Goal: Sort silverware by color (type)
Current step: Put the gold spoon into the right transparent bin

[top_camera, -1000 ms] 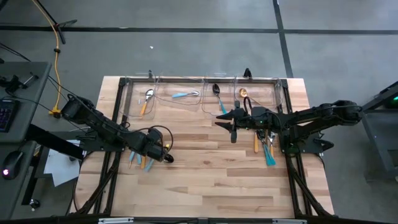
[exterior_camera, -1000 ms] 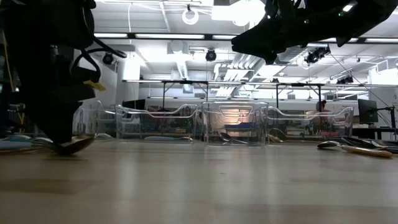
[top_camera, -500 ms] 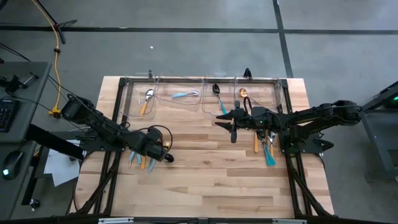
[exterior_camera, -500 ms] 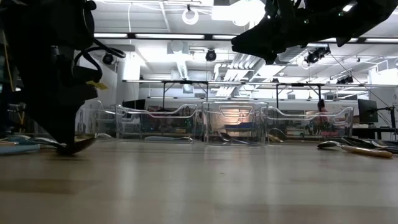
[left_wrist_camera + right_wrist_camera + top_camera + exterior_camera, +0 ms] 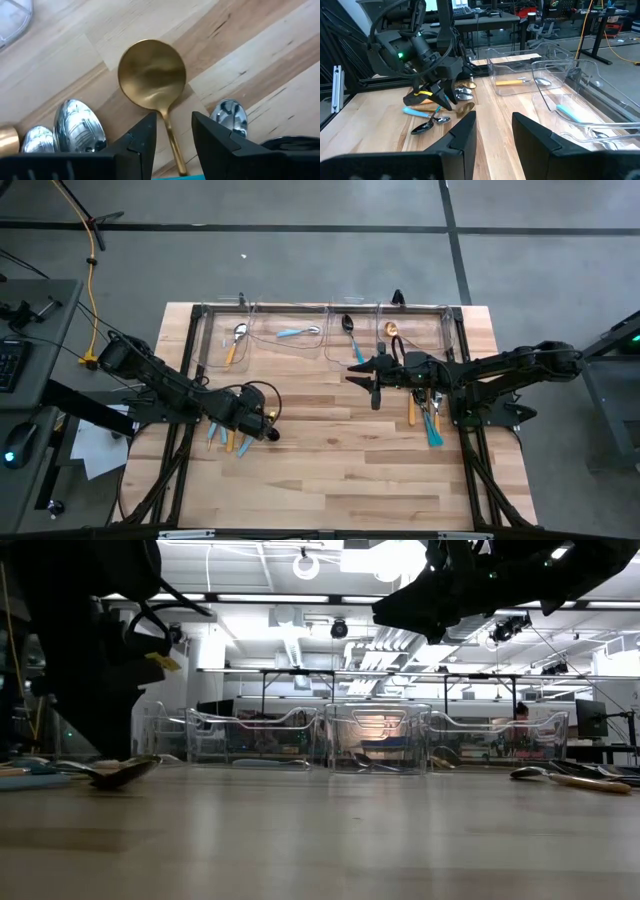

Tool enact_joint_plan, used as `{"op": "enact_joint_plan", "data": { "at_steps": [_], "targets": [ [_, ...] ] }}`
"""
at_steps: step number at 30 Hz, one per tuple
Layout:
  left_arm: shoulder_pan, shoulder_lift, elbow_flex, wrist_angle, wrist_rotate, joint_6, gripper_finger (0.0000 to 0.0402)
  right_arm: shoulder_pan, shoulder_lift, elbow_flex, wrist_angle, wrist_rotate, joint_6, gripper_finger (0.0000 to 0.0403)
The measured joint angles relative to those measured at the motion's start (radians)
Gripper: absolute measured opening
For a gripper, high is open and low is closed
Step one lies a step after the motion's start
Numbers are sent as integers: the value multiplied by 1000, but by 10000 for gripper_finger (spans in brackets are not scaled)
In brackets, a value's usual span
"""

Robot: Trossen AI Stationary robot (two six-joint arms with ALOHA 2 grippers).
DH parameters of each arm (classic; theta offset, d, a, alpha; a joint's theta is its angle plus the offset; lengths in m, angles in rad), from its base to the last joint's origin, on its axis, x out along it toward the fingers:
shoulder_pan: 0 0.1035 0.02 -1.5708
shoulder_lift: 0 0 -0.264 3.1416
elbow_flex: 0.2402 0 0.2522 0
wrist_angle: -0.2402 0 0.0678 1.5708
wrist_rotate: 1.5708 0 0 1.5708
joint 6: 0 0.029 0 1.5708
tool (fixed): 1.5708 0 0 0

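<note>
Wooden table [image 5: 340, 470] carried loose silverware at both sides, with four clear bins [image 5: 320, 330] along its far edge. Over the last second the left gripper [image 5: 173, 120] had risen slightly in the low view, leaving the gold spoon [image 5: 152, 75] flat on the boards. Its fingers stood spread astride the handle and not pinching it, so the pick-up appeared not yet made. The spoon's long axis ran in line with the gripper, bowl pointing away towards the bins. The right gripper [image 5: 494, 117] hung spread and empty before the bins.
</note>
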Motion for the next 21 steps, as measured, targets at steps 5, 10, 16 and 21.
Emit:
{"op": "enact_joint_plan", "data": {
  "at_steps": [5,10,16,21],
  "targets": [
    [0,7,-1,0,5,-28,115,0,0,0,0,0,0,110],
    [-2,9,-32,21,36,-62,115,0,0,0,-4,0,0,110],
    [-8,5,-92,106,48,-87,115,0,0,0,-7,0,0,110],
    [-8,6,-95,108,41,-83,115,0,0,0,-7,0,0,110]
  ]
}}
